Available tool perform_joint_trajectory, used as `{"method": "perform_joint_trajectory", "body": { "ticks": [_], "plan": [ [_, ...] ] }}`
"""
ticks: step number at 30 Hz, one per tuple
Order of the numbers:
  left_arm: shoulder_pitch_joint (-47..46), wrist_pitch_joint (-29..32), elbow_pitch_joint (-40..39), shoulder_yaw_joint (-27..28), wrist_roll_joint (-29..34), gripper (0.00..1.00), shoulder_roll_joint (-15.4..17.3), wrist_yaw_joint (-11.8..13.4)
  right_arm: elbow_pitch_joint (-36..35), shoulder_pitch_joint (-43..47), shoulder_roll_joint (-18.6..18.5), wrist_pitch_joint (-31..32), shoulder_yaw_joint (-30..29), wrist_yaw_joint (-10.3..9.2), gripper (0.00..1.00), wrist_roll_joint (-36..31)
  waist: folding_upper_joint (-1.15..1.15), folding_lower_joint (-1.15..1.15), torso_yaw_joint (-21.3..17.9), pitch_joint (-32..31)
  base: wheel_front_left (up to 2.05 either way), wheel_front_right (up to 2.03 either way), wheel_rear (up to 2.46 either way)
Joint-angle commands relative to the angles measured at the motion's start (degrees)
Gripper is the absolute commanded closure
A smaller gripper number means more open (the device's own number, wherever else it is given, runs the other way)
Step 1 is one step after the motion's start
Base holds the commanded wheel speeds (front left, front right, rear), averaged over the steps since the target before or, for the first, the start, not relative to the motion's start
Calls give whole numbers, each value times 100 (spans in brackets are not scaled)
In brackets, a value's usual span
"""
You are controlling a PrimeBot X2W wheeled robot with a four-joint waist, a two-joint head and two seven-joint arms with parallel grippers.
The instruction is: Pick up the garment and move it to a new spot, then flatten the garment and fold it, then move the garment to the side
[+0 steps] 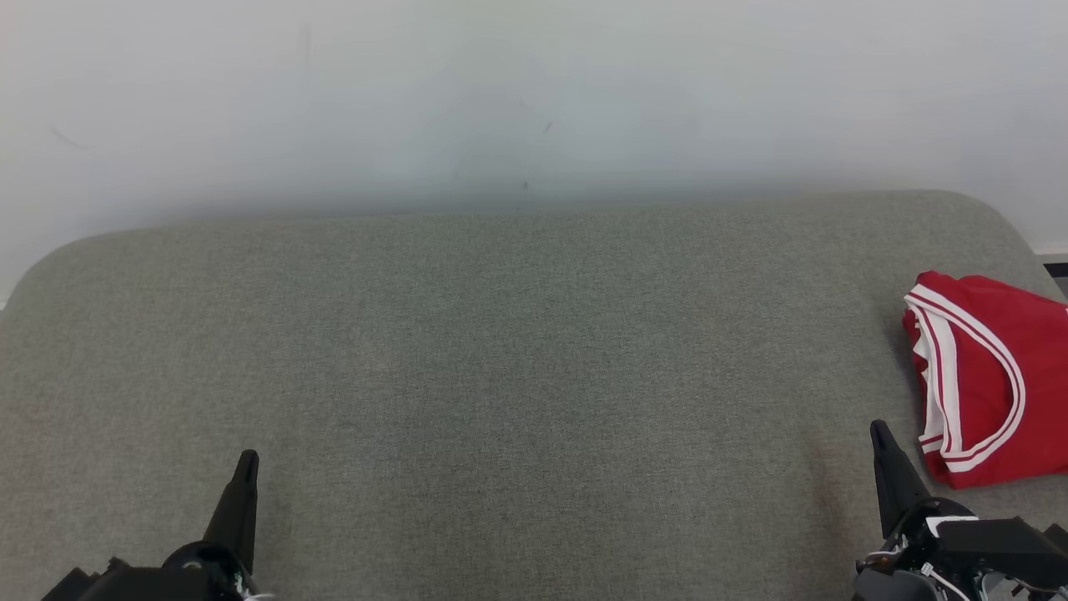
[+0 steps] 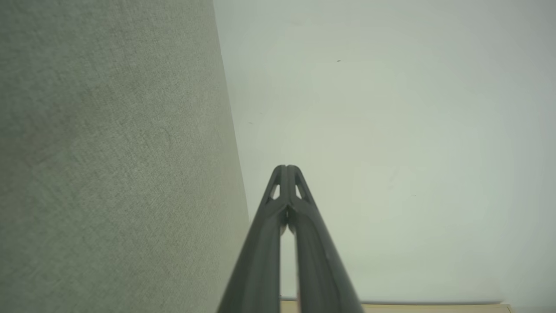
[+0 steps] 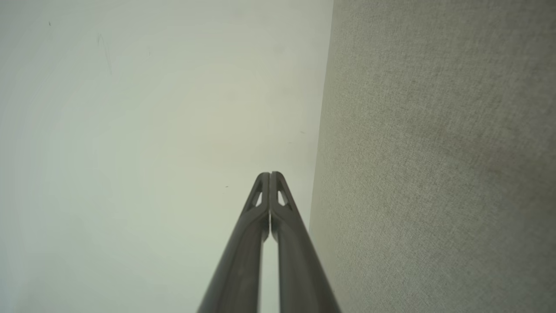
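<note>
Grey fabric worktop under a pale wall, with a red garment at its right edge.
The garment, trimmed in white, lies folded over, just beyond the right gripper. The left gripper sits well apart at the lower left. On both, the fingers are pressed together, holding nothing.

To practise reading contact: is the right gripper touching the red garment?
Apart. The head view shows a strip of grey cushion between the right gripper and the garment.
</note>
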Motion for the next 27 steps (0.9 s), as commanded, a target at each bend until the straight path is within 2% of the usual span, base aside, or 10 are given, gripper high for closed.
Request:
{"method": "perform_joint_trajectory", "body": {
  "ticks": [1, 27],
  "plan": [
    [-90, 33, -20, 23, -100, 100, 31, -26, -28, -53, 6, 27, -27, -12, 100, 127, 0, 0, 1, 3, 0, 0, 0],
    [-81, 32, -20, 22, -98, 100, 31, -24, -23, -50, 5, 32, -23, -12, 100, 108, 0, 0, 1, 4, 0, 0, 0]
  ]
}}
